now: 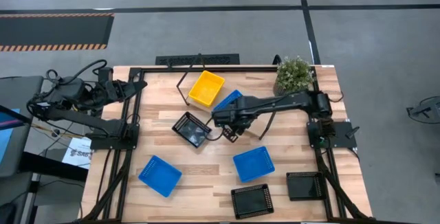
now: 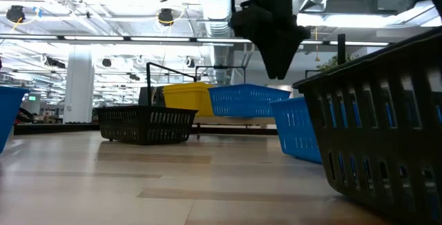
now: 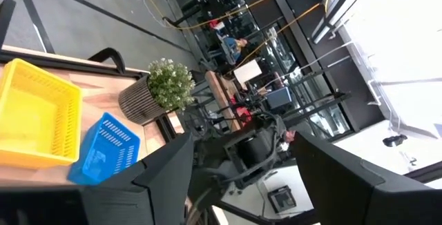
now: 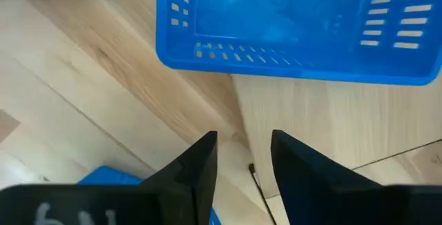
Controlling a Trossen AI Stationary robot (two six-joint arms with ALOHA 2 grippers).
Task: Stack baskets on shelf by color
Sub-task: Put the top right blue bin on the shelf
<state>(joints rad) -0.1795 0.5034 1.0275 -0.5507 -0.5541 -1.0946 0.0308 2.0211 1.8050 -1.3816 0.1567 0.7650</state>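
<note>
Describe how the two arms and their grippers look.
Both arms are dark, jointed links. The left arm trails loose black cables at its base. The right gripper has two flat, dark, tapered fingers; the left gripper has broad dark fingers too.

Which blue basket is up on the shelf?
The blue basket beside the yellow basket, under the right arm. The other two blue ones lie on the tabletop nearer the front.

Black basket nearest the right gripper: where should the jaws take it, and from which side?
Take the black basket by a rim wall, from above. It sits upright and open-topped on the table, so one jaw fits inside the thin wall, one outside. The right gripper, jaws open, hangs beside it, probably nearest the facing wall.
</note>
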